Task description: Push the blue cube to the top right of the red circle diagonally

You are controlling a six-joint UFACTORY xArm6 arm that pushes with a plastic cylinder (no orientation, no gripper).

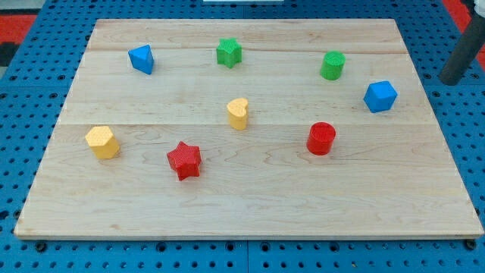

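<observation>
- The worktop (pixel 250 205) is a pale wooden board on a blue pegboard, with eight small blocks spread apart so that none touches another; that spacing leaves lanes to slide one block without knocking its neighbours.
- At the view's left sit a yellow hexagon block (pixel 101 142) near the lower left and a blue wedge-like block (pixel 142 58) near the top left; both are well away from the task's things.
- Further along are a red star (pixel 184 160) low down, a green star (pixel 229 52) near the top and a yellow rounded block (pixel 238 113) about mid-board.
- The red circle (pixel 321 138), an upright cylinder, stands right of centre, with a green cylinder (pixel 332 65) above it toward the view's top.
- The blue cube (pixel 380 96) lies up and to the right of the red circle, apart from it; I judge it already roughly on the wanted diagonal, so at most a small nudge seems needed.
- The end effector is a plain rod with nothing to open or hold; my tip (pixel 450 81) sits off the board's right edge, right of the blue cube and clear of it, touching no block.
</observation>
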